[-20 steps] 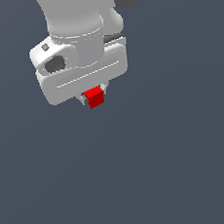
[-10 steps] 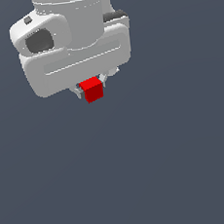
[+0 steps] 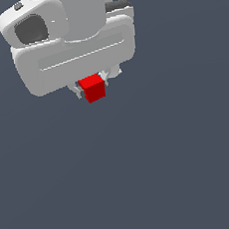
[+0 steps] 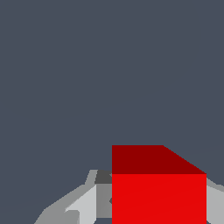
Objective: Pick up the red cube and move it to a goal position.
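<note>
The red cube is a small bright red block held under the white hand of the arm, in the upper part of the exterior view toward its left. My gripper is shut on the red cube, with short grey fingertips showing at either side of it. The wrist view shows the red cube large and close, with grey fingers flanking it. The cube hangs off the floor with nothing under it. No goal marker shows in either view.
A plain dark grey-blue floor fills both views. The arm's bulky white hand hides what lies behind it.
The hand with the red cube has risen and drifted toward the exterior view's left, growing larger in that view. The grip on the cube has held throughout.
</note>
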You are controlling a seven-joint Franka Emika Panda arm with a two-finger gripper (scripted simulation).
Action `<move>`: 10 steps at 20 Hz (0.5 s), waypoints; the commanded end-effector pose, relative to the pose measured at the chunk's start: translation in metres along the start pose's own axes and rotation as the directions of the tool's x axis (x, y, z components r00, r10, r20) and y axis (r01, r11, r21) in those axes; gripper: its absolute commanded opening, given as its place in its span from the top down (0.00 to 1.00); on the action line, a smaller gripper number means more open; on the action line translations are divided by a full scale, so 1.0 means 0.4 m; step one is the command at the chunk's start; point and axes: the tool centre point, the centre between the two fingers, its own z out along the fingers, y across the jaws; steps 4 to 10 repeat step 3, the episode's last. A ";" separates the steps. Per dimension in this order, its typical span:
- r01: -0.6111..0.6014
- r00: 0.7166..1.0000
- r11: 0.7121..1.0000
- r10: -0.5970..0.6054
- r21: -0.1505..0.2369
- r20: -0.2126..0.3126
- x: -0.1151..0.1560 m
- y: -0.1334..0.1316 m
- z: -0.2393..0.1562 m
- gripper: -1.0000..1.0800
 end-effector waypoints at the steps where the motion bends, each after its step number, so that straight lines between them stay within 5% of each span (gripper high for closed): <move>1: 0.000 1.000 1.000 0.000 0.000 0.000 0.002 0.001 -0.004 1.00; 10: 0.000 1.000 1.000 0.000 0.000 0.000 0.002 0.001 -0.005 1.00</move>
